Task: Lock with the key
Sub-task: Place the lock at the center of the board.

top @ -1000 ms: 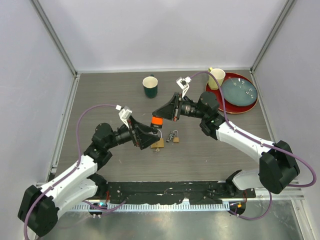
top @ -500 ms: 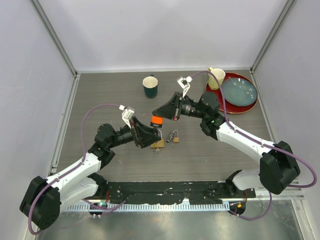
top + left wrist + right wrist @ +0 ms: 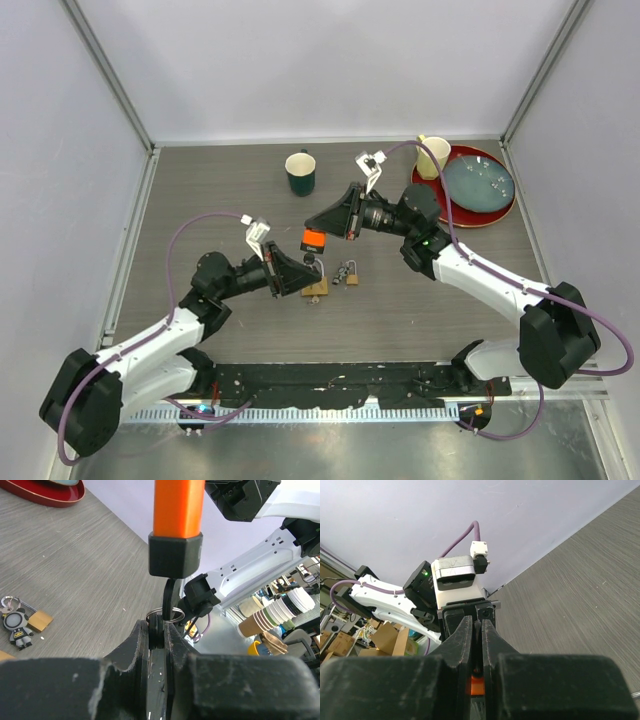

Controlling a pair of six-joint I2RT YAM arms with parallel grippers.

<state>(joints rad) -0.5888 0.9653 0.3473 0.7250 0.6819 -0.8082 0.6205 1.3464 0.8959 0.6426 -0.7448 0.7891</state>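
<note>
Both arms reached inward; right gripper (image 3: 476, 626) clamped the lock (image 3: 178, 510), left gripper (image 3: 158, 631) clamped the key (image 3: 170, 594) just beneath it.

The top camera looks steeply down from above and behind the arm bases (image 3: 190, 372), taking in the whole table (image 3: 200, 190). Each wrist camera sits close behind its own fingers (image 3: 132, 650), aimed low along them — facing each other, both catch the orange lock (image 3: 178, 505).

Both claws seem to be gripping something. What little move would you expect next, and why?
Probably the left gripper should twist its wrist to turn the key. It is shut on the key, which sticks out of the black end of the orange lock, and the right gripper holds that lock in the air.
</note>
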